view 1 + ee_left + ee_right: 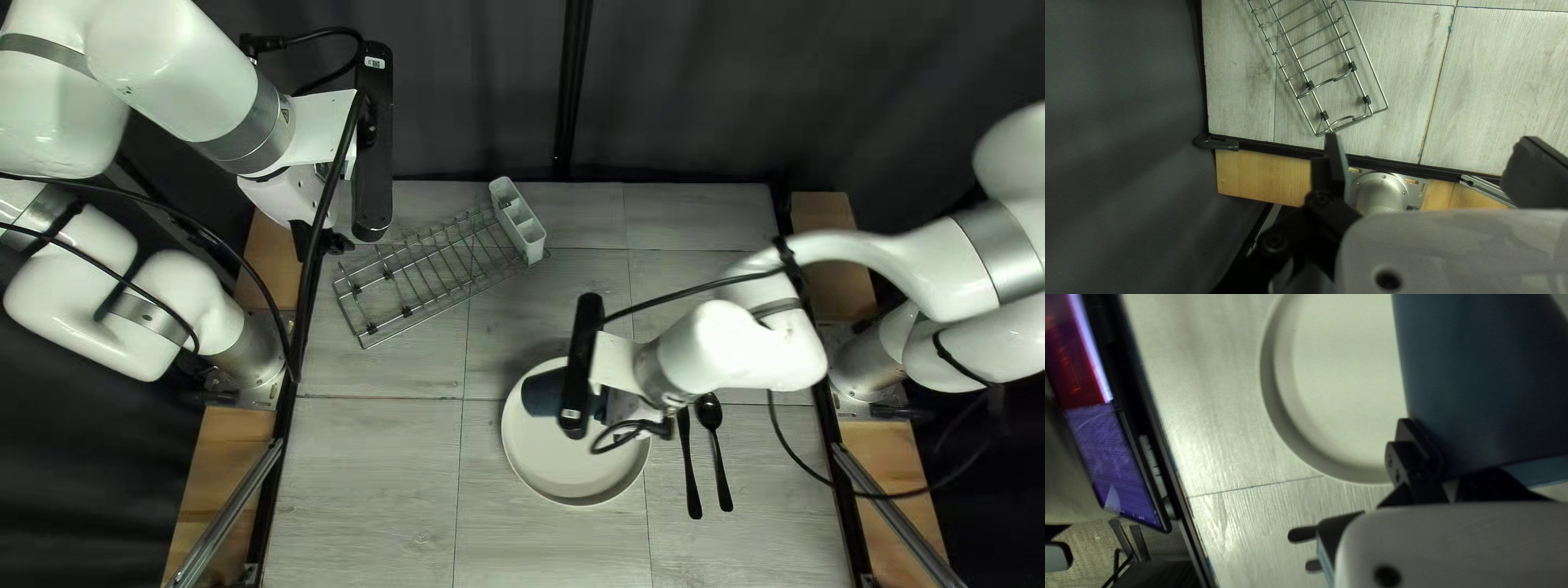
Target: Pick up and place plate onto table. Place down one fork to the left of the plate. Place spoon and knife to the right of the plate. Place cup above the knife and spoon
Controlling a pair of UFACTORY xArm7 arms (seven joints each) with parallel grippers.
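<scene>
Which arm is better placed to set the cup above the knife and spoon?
Right, I'd judge: the right gripper holds the cup, and the knife and spoon lie on that arm's side. The left gripper is empty near the rack.

A wire rack (1317,57) lies on the plank-patterned table (1492,81), slanting from its left side toward far right. Black clips sit on its left end. The left gripper (323,242) has its fingers (1336,163) spread wide, the far one overlapping the rack's left end in view. A round metal arm base (1378,190) stands at the table's left edge, beside a wooden board (1263,175); a dark curtain (1116,136) hangs on the far side.
</scene>
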